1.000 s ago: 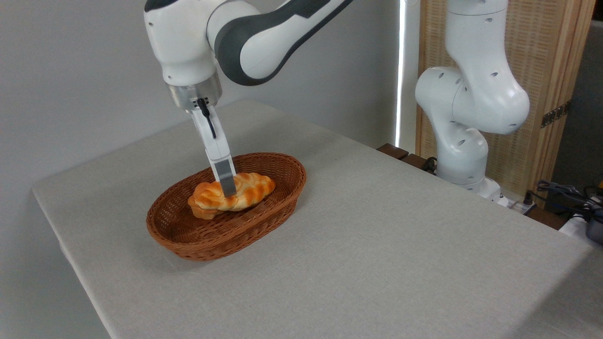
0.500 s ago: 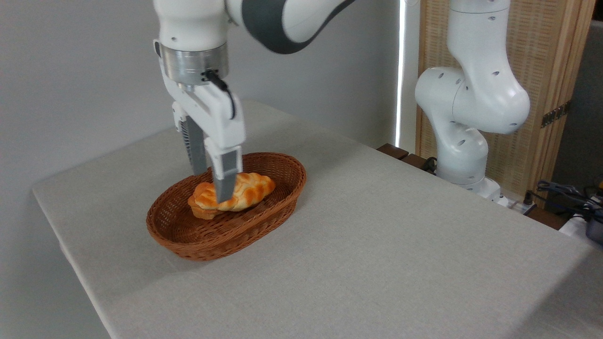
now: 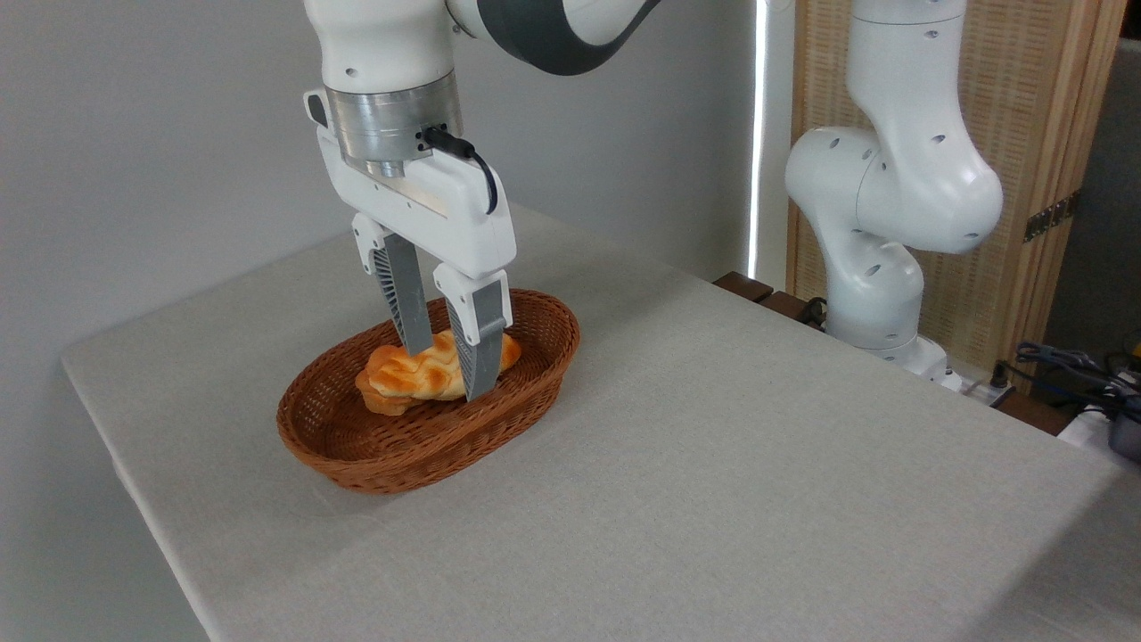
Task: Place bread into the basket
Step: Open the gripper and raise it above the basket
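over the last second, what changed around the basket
The end effector turned about its own axis, so both fingers now show with a gap between them, at the bread; whether they touch it is unclear. The bread and the basket stayed where they were.

Arm (image 3: 499,27): upper links cut off by the top edge.
Bread (image 3: 419,374): middle hidden behind the near finger (image 3: 481,343); underside hidden by the basket (image 3: 401,459) wall.
Finger contact: cannot tell whether the pads touch the loaf.
Table (image 3: 713,464): near and right parts cut off by the frame.
Cables (image 3: 1070,361): tangled at the right edge, cut off, too small to sort out.
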